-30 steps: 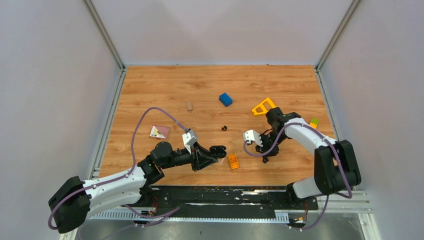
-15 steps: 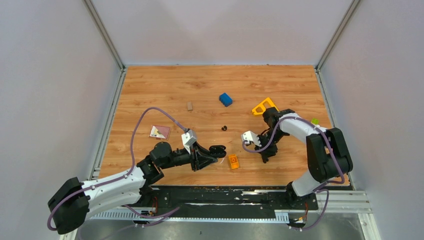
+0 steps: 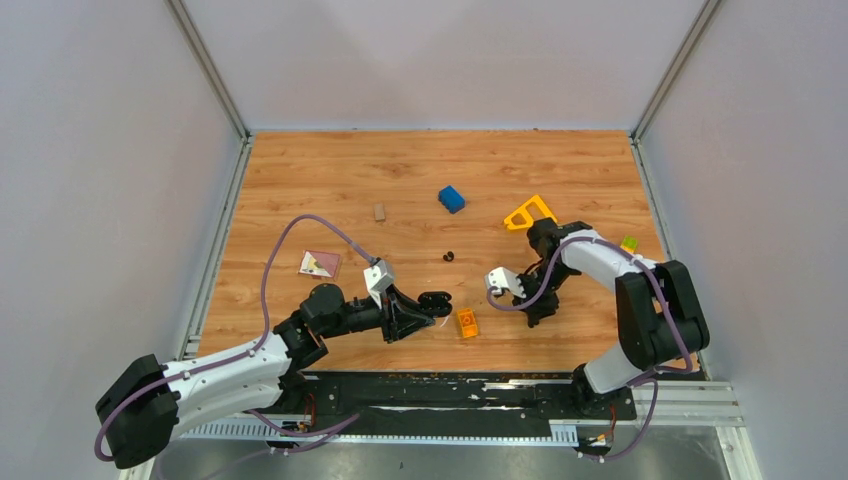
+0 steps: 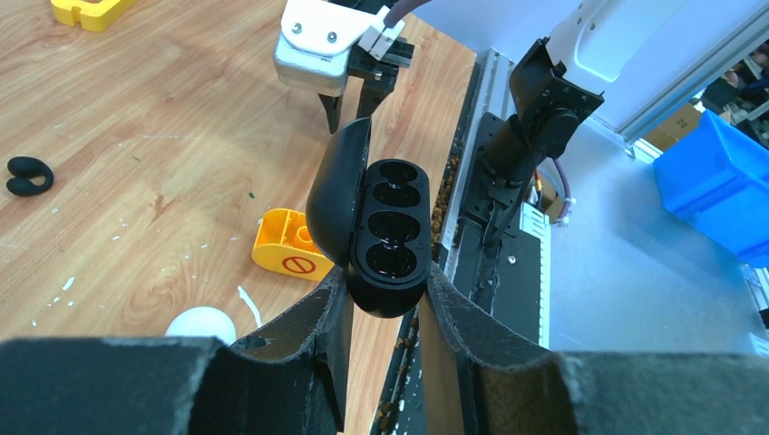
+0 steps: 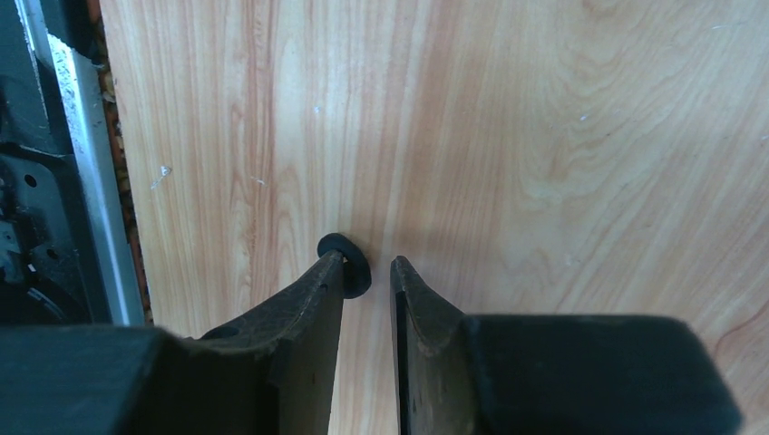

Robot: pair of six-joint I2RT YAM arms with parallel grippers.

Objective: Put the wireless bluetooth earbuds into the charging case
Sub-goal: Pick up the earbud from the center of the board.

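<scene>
My left gripper (image 3: 432,304) is shut on a black charging case (image 4: 390,237) and holds it above the table, lid hinged open to the left, both wells empty. The case also shows in the top view (image 3: 437,298). No white case is in view. One small black earbud (image 3: 448,256) lies on the wood beyond the left gripper and shows in the left wrist view (image 4: 27,175). My right gripper (image 5: 367,263) points down at the table, jaws a narrow gap apart. A second black earbud (image 5: 352,265) lies against its left fingertip. In the top view the right gripper (image 3: 537,312) hides that earbud.
An orange block (image 3: 467,322) lies between the grippers, and a white round object (image 4: 201,323) lies near the left fingers. A blue block (image 3: 451,198), yellow triangle (image 3: 527,212), green piece (image 3: 628,243), small wooden piece (image 3: 379,211) and card (image 3: 320,263) lie farther off.
The right arm has lowered its gripper a little. The left arm and the case have not moved.
</scene>
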